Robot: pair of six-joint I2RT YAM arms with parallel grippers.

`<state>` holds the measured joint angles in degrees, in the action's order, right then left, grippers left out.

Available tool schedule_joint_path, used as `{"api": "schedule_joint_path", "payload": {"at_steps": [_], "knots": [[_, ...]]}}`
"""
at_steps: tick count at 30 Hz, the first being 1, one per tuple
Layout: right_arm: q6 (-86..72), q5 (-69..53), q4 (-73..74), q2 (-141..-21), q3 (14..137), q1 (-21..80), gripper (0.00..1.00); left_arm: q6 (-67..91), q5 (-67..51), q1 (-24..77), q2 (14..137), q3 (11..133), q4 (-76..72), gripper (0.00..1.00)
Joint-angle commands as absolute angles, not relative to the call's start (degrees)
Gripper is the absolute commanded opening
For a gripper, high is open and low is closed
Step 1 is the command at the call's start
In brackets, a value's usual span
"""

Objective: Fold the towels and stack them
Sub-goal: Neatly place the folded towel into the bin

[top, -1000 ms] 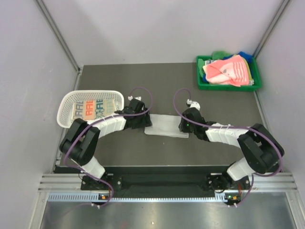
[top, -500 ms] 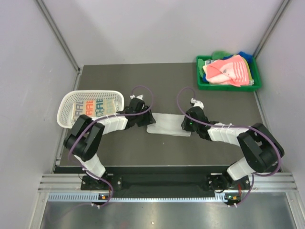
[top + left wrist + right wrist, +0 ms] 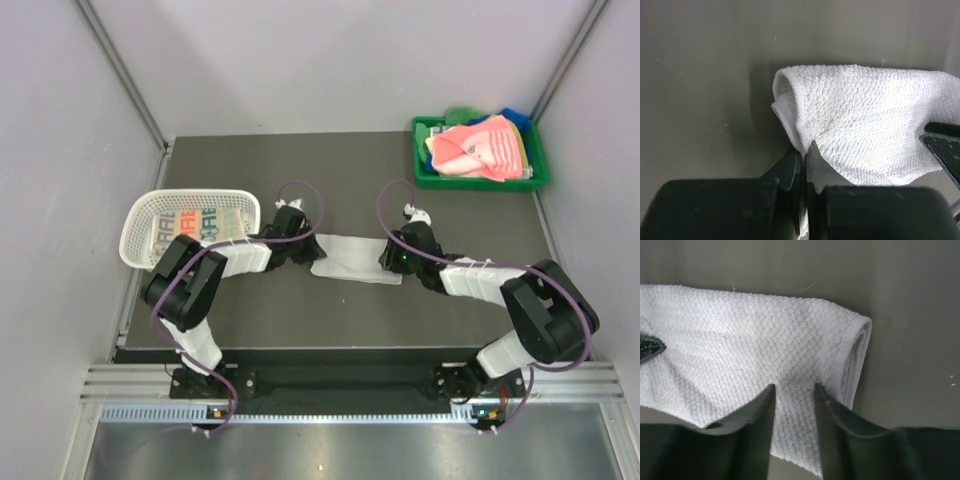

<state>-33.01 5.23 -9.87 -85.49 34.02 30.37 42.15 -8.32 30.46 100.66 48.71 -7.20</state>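
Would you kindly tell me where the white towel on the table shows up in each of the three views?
Top view: white towel at the centre of the dark table.
Left wrist: right of centre, its edge pinched by the left fingers.
Right wrist: left and middle, running between the right fingers.
Shared landmark: the dark table around it.

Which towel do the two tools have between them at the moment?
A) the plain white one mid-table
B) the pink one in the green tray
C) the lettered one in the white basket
A: the left tool is pinched shut on one end of the plain white towel, and the right tool stands astride its other end, jaws apart.
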Motion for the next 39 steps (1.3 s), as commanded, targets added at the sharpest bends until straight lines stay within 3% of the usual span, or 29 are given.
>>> {"api": "schedule_joint_path", "payload": {"at_steps": [1, 7, 17, 26, 39], "knots": [[-31.64, 3.35, -9.15, -81.75, 34.27, 29.71, 0.41, 39.47, -3.61, 31.29, 103.98, 48.77, 6.49, 0.0], [-29.45, 2.55, -2.47, -71.47, 38.31, 29.79, 0.6, 36.04, 9.83, 33.66, 99.85, 57.19, 18.16, 0.0], [-28.47, 0.27, 0.62, -56.18, 32.88, 29.97, 0.63, 29.89, 27.94, 34.36, 95.36, 70.48, 32.86, 0.0], [-27.52, -1.58, -0.88, -51.95, 26.29, 31.73, 0.62, 26.55, 43.74, 34.19, 92.64, 79.36, 43.68, 0.0], [-24.61, -3.69, -1.94, -53.61, 21.1, 32.87, 0.61, 17.68, 45.36, 16.89, 84.12, 71.56, 30.52, 0.0]]}}
